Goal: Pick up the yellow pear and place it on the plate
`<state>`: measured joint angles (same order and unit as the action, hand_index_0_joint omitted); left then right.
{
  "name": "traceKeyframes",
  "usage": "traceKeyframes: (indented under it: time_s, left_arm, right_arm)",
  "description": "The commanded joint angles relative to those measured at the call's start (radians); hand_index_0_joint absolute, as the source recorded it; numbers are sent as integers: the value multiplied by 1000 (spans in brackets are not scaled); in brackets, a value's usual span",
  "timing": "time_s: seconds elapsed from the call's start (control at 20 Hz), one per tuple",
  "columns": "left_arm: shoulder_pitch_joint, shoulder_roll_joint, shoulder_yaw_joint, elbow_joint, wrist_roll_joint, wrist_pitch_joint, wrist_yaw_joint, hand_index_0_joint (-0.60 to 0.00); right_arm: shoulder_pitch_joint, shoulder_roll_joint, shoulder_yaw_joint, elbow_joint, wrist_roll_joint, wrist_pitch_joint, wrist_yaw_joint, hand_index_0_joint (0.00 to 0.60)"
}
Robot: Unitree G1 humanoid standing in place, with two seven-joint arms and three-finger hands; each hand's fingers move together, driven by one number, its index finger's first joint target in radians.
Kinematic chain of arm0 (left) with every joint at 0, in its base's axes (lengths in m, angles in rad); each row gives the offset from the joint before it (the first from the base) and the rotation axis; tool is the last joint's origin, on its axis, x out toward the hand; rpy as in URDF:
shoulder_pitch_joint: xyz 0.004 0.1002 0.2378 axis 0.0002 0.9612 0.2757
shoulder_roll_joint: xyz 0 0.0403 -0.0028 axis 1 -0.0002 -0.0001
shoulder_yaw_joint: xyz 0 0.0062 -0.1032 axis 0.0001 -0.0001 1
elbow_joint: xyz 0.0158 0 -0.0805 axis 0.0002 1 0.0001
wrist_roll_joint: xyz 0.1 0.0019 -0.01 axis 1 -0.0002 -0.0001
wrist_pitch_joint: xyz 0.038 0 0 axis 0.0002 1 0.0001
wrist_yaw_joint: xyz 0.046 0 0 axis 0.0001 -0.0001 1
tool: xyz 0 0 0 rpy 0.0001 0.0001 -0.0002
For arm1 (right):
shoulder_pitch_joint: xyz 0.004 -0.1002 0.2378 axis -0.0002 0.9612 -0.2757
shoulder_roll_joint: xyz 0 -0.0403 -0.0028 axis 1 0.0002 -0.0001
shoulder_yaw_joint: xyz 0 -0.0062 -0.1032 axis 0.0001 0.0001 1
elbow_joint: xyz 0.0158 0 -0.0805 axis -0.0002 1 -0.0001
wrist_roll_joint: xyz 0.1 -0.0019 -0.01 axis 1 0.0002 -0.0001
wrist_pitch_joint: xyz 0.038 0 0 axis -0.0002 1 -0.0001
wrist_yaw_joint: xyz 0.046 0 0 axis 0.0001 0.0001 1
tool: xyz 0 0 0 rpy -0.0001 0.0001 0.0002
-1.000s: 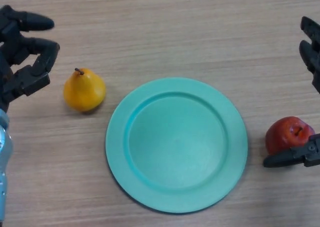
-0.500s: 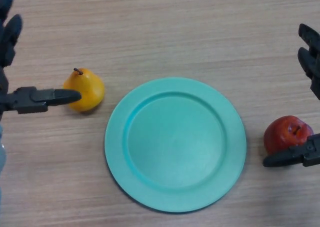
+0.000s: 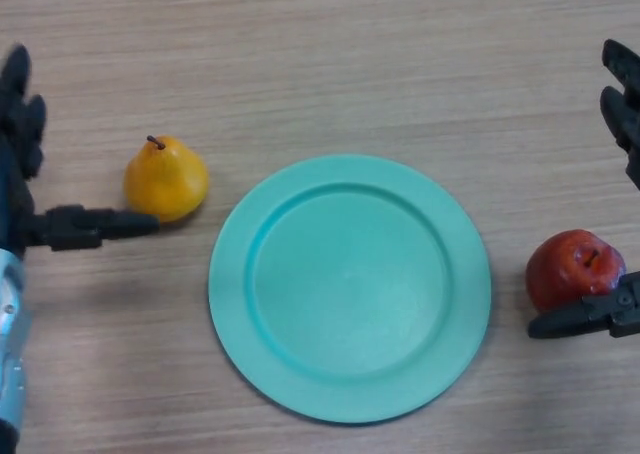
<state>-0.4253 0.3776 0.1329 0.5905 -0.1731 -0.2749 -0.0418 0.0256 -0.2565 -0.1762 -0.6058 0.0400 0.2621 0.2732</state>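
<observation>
Count, head view. Pear: one, yellow, left of centre in the frame. Plate: one, teal, centre. Apple: one, red, right edge, lower half. Fruit total: two. Hands: two, both black. Left hand at the left edge, mid-height. Right hand at the right edge, running from upper right down past the apple. Table: one, wood grain, filling the frame.

pear left of plate, apple right
</observation>
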Motion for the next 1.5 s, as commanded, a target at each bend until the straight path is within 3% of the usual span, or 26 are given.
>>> traceKeyframes:
  time_s: [0.05, 0.3, 0.45, 0.95, 1.1, 1.2, 1.35, 1.5]
  left_arm:
    - [-79, 44, 38, 20, 25, -198, 3, 0]
    - [-210, 26, 10, 284, 52, -283, -8, 0]
    - [-245, 6, -6, 340, 43, -284, -40, 0]
    - [-340, -43, -25, 537, 120, -429, -9, 0]
    - [-343, -36, -32, 560, 167, -457, 79, -400]
    - [-339, -19, -48, 574, 250, -429, 193, -600]
    - [-332, -4, -34, 562, 255, -387, 197, -600]
    - [-316, 14, -21, 553, 266, -412, 261, -600]
  right_arm:
    - [-24, -26, -57, -66, 9, -106, -14, 0]
    - [6, -19, -90, -78, 44, -105, -3, 0]
    - [9, -23, -99, -77, 47, -105, 4, 0]
    - [11, -21, -119, -76, 25, -133, 3, 0]
    - [13, -19, -120, -81, 33, -126, 1, 0]
    - [10, -20, -118, -85, 37, -115, -4, 0]
    - [13, -18, -102, -80, 30, -113, -4, 0]
    - [10, -19, -96, -93, 42, -82, 2, 0]
